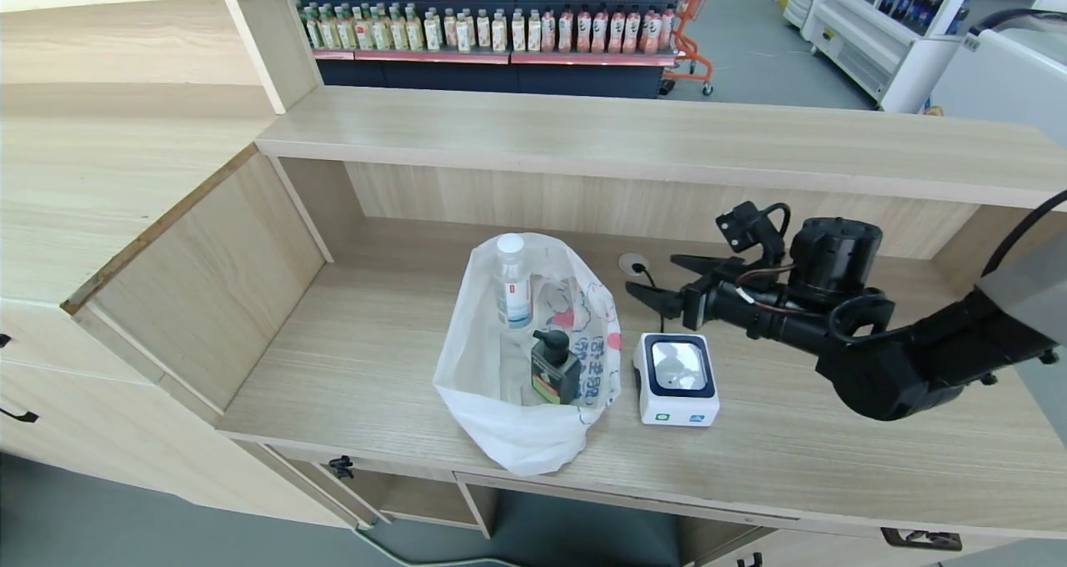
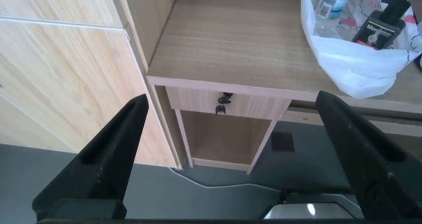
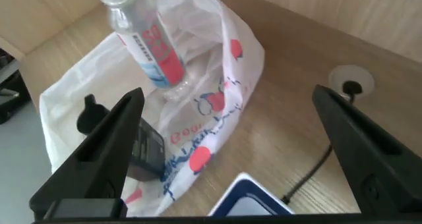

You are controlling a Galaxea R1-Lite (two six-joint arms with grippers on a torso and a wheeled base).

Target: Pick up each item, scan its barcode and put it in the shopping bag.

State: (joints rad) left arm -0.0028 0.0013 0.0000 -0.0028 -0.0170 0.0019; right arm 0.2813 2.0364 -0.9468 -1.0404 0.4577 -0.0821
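Observation:
A white shopping bag (image 1: 492,400) stands open on the wooden counter (image 1: 358,358). Inside it lean a clear water bottle (image 1: 513,288) with a white cap and a black pump bottle (image 1: 554,368). A white barcode scanner (image 1: 677,377) sits just right of the bag. My right gripper (image 1: 654,273) hangs open and empty above the counter, behind the scanner and right of the bag. Its wrist view looks down on the bag (image 3: 224,112), water bottle (image 3: 142,43) and pump bottle (image 3: 142,148). My left gripper (image 2: 237,158) is open and empty, high at the front of the counter, with the bag (image 2: 356,66) ahead.
A raised shelf ledge (image 1: 650,137) runs along the back of the counter and a tall wooden side wall (image 1: 208,267) closes its left. A cable grommet (image 1: 633,263) with a black cord lies behind the scanner. Below the counter front are a locked drawer (image 2: 224,104) and an open cubby.

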